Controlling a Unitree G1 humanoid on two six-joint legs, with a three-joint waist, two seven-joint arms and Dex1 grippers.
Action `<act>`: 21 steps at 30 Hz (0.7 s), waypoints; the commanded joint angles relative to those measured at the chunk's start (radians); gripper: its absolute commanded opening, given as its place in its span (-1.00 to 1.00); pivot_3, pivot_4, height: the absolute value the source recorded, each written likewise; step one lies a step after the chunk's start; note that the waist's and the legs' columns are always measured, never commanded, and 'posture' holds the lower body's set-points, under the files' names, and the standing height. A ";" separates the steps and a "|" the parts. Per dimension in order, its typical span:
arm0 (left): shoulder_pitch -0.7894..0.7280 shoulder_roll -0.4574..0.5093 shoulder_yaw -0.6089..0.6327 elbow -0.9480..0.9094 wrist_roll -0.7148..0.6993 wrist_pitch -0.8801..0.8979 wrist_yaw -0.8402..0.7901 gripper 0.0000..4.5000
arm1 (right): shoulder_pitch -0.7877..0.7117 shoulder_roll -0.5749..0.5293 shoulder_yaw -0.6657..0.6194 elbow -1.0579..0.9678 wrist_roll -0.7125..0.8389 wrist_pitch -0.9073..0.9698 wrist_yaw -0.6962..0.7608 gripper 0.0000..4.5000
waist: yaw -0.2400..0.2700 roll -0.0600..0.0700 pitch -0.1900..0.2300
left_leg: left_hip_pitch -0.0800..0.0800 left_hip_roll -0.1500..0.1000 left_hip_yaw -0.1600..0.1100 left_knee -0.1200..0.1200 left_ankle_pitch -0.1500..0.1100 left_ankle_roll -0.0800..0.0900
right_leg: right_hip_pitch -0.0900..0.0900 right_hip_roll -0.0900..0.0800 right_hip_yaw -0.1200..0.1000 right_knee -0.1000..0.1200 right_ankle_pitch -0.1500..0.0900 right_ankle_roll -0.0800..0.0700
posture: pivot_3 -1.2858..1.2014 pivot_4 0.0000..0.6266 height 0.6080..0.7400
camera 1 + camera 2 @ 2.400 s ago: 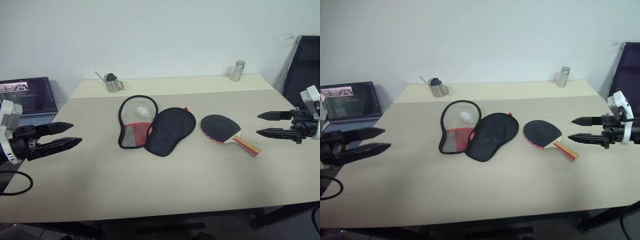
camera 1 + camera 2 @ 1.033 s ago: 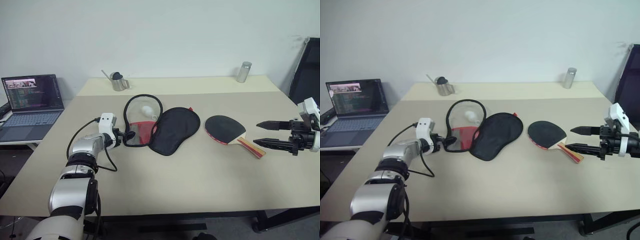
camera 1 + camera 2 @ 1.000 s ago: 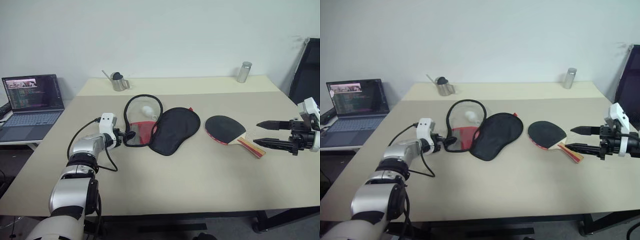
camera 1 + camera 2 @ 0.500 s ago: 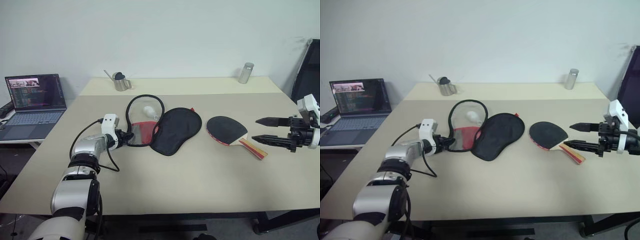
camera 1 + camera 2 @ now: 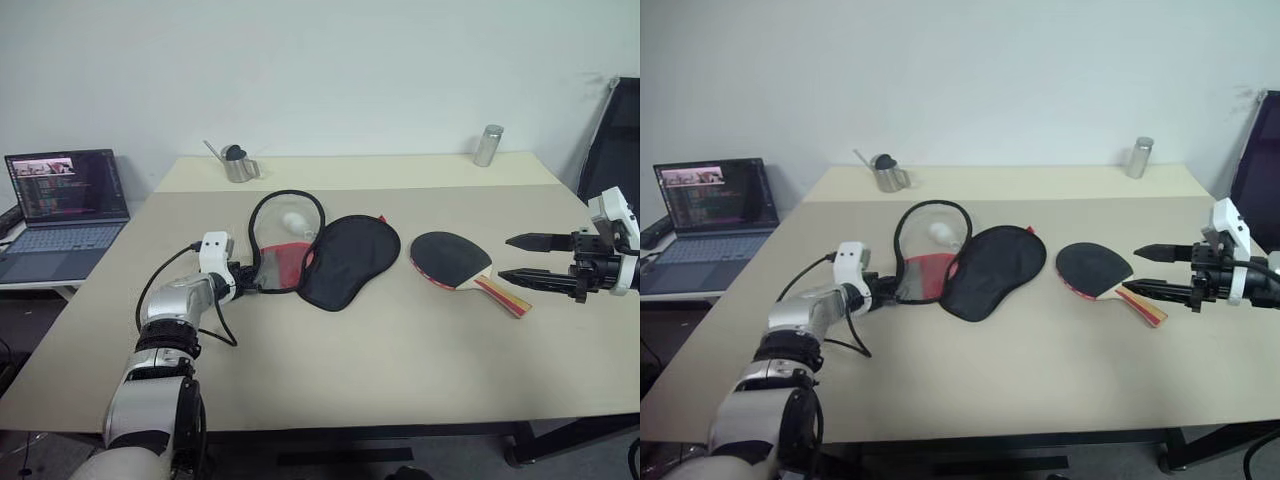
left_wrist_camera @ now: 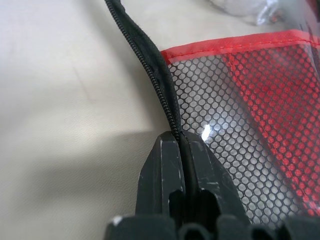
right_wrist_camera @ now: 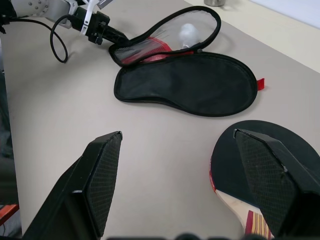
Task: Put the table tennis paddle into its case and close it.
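Jaws of the left gripper [image 5: 243, 284] are pressed together on the black zip edge of the case [image 5: 340, 260], which lies unzipped and spread flat near the middle of the worktop [image 5: 380, 360], its mesh and red half next to the gripper and its black half beside it. To the right of the case, apart from it, the table tennis paddle [image 5: 447, 258] lies flat with its handle toward the right gripper [image 5: 512, 258], whose jaws are spread wide and hold nothing.
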 commanded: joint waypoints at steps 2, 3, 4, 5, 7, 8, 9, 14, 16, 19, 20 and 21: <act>0.048 -0.022 0.049 -0.181 -0.018 0.042 0.128 -0.99 | -0.017 -0.014 -0.021 -0.020 0.015 -0.018 0.006 0.74 | 0.000 0.000 0.000 | 0.000 0.000 0.000 0.000 0.000 0.000 | 0.000 0.000 0.000 0.000 0.000 0.000 | 0.03 -0.52 1.00; 0.060 -0.032 0.054 -0.215 -0.019 0.047 0.156 -0.99 | -0.016 -0.015 -0.022 -0.020 0.014 -0.019 0.007 0.74 | 0.000 0.000 0.000 | 0.000 0.000 0.000 0.000 0.000 0.000 | 0.000 0.000 0.000 0.000 0.000 0.000 | 0.03 -0.52 1.00; 0.070 -0.044 0.063 -0.246 -0.022 0.055 0.184 -0.99 | -0.016 -0.016 -0.021 -0.020 0.013 -0.019 0.007 0.74 | 0.000 -0.001 0.000 | 0.000 0.000 0.000 0.000 0.000 0.000 | 0.000 0.000 0.000 -0.001 0.000 0.000 | 0.03 -0.52 1.00; 0.078 -0.054 0.068 -0.274 -0.024 0.061 0.208 -0.99 | -0.017 -0.016 -0.022 -0.019 0.013 -0.020 0.007 0.74 | 0.001 -0.001 0.000 | 0.000 0.000 0.000 0.000 0.000 0.000 | 0.000 0.000 0.001 -0.001 0.000 0.000 | 0.03 -0.52 1.00; 0.090 -0.072 0.063 -0.327 -0.016 0.066 0.245 -0.99 | -0.019 -0.017 -0.019 -0.018 0.011 -0.021 0.008 0.74 | 0.003 -0.001 0.001 | -0.001 0.000 -0.001 0.000 0.000 0.000 | 0.000 0.000 0.001 -0.001 0.000 0.000 | 0.03 -0.52 1.00; 0.093 -0.080 0.063 -0.346 -0.017 0.071 0.259 -0.99 | -0.020 -0.017 -0.018 -0.017 0.010 -0.022 0.009 0.74 | 0.004 -0.001 0.001 | -0.001 0.000 -0.001 0.000 0.000 0.000 | 0.000 0.000 0.001 -0.001 0.000 0.000 | 0.03 -0.52 1.00; 0.092 -0.089 0.066 -0.361 -0.018 0.071 0.279 -0.99 | -0.023 -0.017 -0.016 -0.016 0.009 -0.022 0.009 0.74 | 0.004 -0.001 0.001 | -0.001 0.000 -0.001 0.000 0.000 0.000 | 0.000 0.000 0.001 -0.001 0.000 0.000 | 0.03 -0.52 1.00; 0.081 -0.132 0.077 -0.401 -0.020 0.064 0.367 -0.99 | -0.031 -0.019 -0.012 -0.007 0.005 -0.026 0.014 0.74 | 0.003 -0.002 0.001 | -0.001 0.000 -0.001 0.000 0.000 0.000 | 0.000 0.000 0.000 -0.002 0.000 0.000 | 0.03 -0.52 1.00; 0.075 -0.153 0.077 -0.414 -0.023 0.061 0.393 -0.99 | -0.036 -0.020 -0.007 -0.003 0.002 -0.027 0.016 0.74 | 0.003 -0.002 0.001 | -0.001 0.000 -0.001 0.000 0.000 0.000 | 0.000 0.000 0.000 -0.002 0.000 0.000 | 0.03 -0.52 1.00; 0.067 -0.179 0.077 -0.417 -0.021 0.053 0.430 -0.99 | -0.042 -0.020 -0.004 -0.007 0.002 -0.022 0.016 0.74 | 0.004 -0.002 0.001 | -0.001 0.000 -0.001 0.000 0.000 0.000 | 0.000 0.000 0.000 -0.002 0.000 0.000 | 0.03 -0.52 1.00; 0.065 -0.188 0.075 -0.415 -0.019 0.048 0.442 -0.99 | -0.040 -0.021 -0.005 -0.011 0.003 -0.021 0.015 0.74 | 0.004 -0.002 0.001 | -0.001 0.000 -0.001 0.000 0.000 0.000 | 0.000 0.000 0.000 -0.002 0.000 0.000 | 0.03 -0.52 1.00; 0.060 -0.198 0.070 -0.409 -0.014 0.041 0.453 -0.99 | -0.035 -0.021 -0.006 -0.014 0.004 -0.021 0.014 0.74 | 0.004 -0.002 0.001 | -0.001 0.000 -0.001 0.000 0.000 0.000 | 0.000 0.000 0.000 -0.002 0.000 0.000 | 0.03 -0.52 1.00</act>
